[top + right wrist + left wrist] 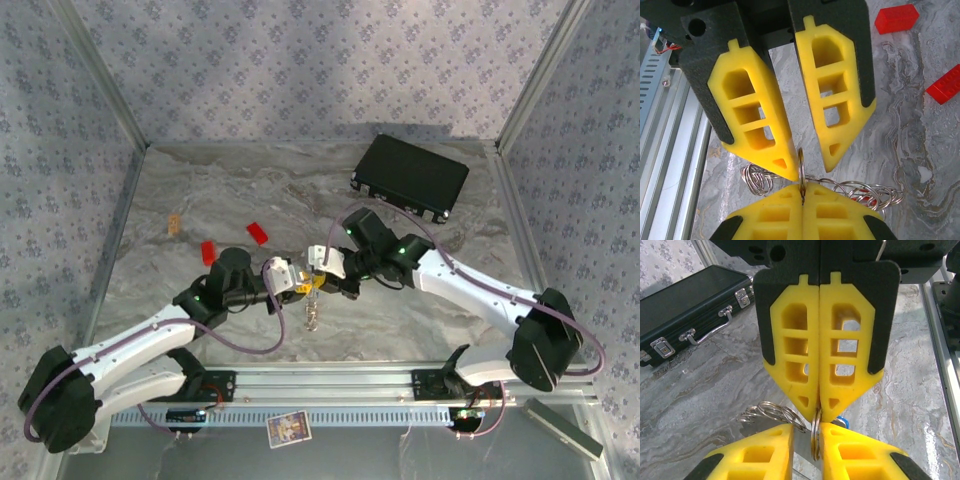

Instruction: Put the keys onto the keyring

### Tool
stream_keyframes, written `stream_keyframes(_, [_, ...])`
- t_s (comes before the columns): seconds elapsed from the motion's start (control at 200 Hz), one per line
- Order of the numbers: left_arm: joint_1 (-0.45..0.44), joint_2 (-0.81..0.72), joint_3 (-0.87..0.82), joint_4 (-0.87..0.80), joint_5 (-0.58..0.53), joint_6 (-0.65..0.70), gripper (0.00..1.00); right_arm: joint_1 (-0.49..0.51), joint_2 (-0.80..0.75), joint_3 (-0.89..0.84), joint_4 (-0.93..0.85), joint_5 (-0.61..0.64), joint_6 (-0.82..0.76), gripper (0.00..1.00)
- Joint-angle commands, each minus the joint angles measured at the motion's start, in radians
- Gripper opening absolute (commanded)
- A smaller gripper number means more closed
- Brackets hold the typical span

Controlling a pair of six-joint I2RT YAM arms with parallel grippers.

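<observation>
Left hand (818, 409): both yellow fingers are slightly apart. Between their tips stands the keyring (815, 436), a thin metal ring seen edge-on. In the right wrist view the same hand (802, 189) comes down from the top edge, and the keyring (801, 162) stands upright between its parted tips.

Right hand (811, 169): the fingers are closed. The keyring is pinched between their tips. In the left wrist view this hand (806, 428) comes down from the top, with the ring at its closed tips.

A bunch of silvery wire loops (772, 415) is next to the keyring. In the right wrist view the loops (860, 192) spread to both sides behind the right hand's fingers. A small blue key head (841, 421) shows just behind a fingertip of the right hand; the rest of that key is hidden. A trace of red shows under the loops in the right wrist view, too covered to identify.

From above, the left hand (300, 285) and right hand (320, 274) meet tip to tip over the middle of the bench (250, 190), and a string of loops (313, 316) runs from them toward the near edge.

Surroundings: two red blocks (208, 250) (257, 233) lie just beyond the left arm. A black case (410, 178) with metal latches lies at the far right. A metal rail (330, 378) runs along the near edge.
</observation>
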Motion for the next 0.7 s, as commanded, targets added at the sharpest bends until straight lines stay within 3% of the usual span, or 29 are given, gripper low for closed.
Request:
stream_keyframes(0.0, [-0.003,0.001,0.039,0.003,0.035,0.014,0.18,0.009,0.007,0.041,-0.016,-0.006,-0.017,0.00])
stream_keyframes(0.15, [-0.003,-0.004,0.035,-0.006,0.036,0.019,0.07,0.009,-0.002,0.026,-0.004,0.007,-0.005,0.00])
stream_keyframes(0.245, [-0.003,-0.014,0.027,0.001,0.040,0.018,0.01,-0.006,-0.018,-0.005,0.018,0.002,0.017,0.17])
stream_keyframes(0.315, [-0.003,-0.018,0.021,0.010,0.046,0.016,0.00,-0.023,-0.029,-0.037,0.042,-0.011,0.037,0.22])
stream_keyframes(0.53, [-0.003,-0.026,0.007,0.031,0.064,0.007,0.00,-0.037,-0.033,-0.068,0.053,-0.031,0.054,0.22])
stream_keyframes(0.695, [-0.003,-0.029,0.007,0.033,0.067,0.005,0.00,-0.042,-0.035,-0.072,0.058,-0.032,0.054,0.16])
